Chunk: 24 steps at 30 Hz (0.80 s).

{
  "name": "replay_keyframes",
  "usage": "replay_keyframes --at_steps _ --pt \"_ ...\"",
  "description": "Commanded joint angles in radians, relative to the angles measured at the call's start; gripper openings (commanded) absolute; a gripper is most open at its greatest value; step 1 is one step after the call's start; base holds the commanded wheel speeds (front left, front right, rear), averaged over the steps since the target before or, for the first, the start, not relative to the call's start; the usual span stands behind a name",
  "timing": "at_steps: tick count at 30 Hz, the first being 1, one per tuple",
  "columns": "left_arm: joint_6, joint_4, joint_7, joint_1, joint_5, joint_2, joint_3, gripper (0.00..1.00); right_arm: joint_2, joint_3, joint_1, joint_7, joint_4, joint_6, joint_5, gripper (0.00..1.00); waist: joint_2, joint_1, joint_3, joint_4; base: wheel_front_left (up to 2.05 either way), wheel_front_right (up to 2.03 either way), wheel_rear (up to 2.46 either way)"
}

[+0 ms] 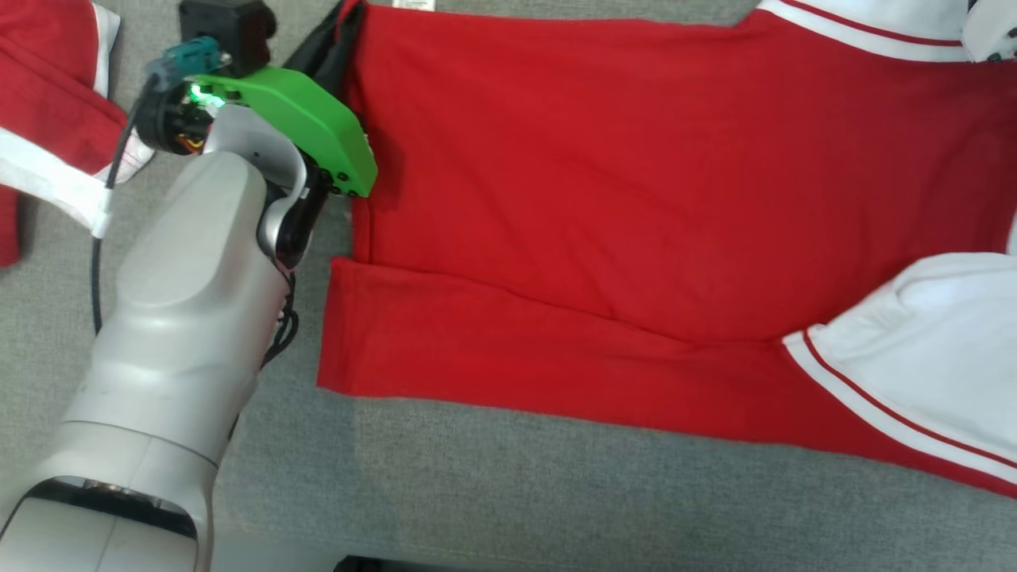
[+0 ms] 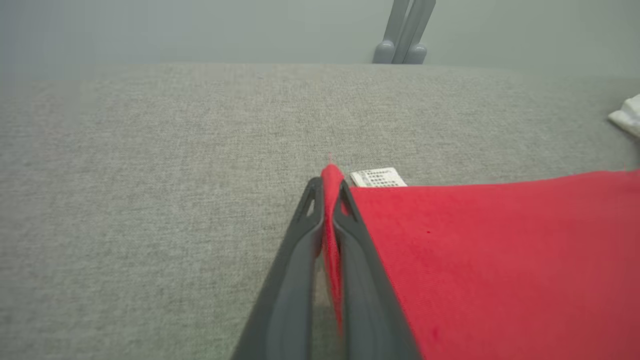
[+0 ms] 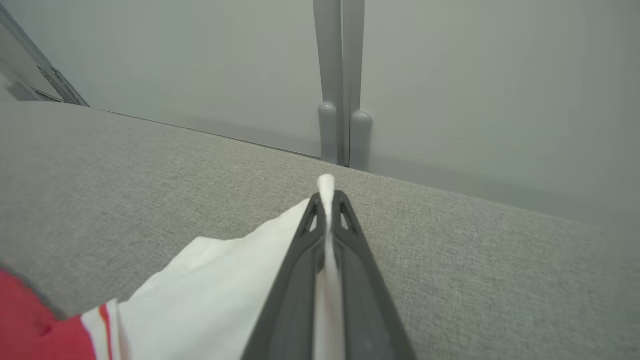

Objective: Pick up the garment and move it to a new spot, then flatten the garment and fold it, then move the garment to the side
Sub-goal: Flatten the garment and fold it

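As the left arm (image 1: 175, 318) stretches forward, left jaws pinching red garment (image 1: 636, 183), right jaws its white sleeve (image 3: 225, 290).

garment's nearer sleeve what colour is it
The sleeve is white with a thin red stripe; clearest in the head view.

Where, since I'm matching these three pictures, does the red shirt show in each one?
Head view: shirt spread across the middle and right.
Left wrist view: its red part lower right, corner pinched by the left gripper.
Right wrist view: its white sleeve lower left, pinched by the right gripper.
Shared landmark: the grey cloth surface.
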<state>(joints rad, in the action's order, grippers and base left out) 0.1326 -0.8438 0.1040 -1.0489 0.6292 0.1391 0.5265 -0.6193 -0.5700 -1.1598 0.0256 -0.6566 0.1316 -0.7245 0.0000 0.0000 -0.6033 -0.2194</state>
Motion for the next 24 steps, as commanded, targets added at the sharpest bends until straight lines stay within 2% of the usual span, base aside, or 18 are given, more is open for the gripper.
replay_keyframes --at_steps 1,7,12,19,24 --pt "-0.003 0.008 0.009 -0.02 0.013 0.014 -0.008 0.0 -0.011 -0.001 0.028 -0.028 0.013 -0.002 -0.01 0.0 0.0 0.0 0.036 0.029 0.0 0.0 0.0" --pt "-0.011 0.056 0.021 0.026 0.04 0.059 -0.038 0.0 -0.033 0.006 0.126 -0.153 0.112 -0.002 -0.035 0.0 0.0 0.0 0.101 0.08 0.0 0.0 0.0" --pt "-0.012 0.144 0.038 0.143 0.113 0.088 -0.094 0.0 -0.035 0.03 0.281 -0.233 0.209 -0.002 -0.041 0.0 0.0 0.0 0.156 0.128 0.0 0.0 0.0" --pt "-0.029 0.289 0.034 0.387 0.217 0.123 -0.156 0.0 0.033 0.096 0.555 -0.278 0.323 -0.002 -0.037 0.0 0.0 0.0 0.195 0.178 0.0 0.0 0.0" --pt "-0.068 0.398 0.04 0.541 0.243 0.156 -0.181 0.0 0.107 0.186 0.74 -0.289 0.387 -0.002 -0.02 0.0 0.0 0.0 0.205 0.19 0.0 0.0 0.0"
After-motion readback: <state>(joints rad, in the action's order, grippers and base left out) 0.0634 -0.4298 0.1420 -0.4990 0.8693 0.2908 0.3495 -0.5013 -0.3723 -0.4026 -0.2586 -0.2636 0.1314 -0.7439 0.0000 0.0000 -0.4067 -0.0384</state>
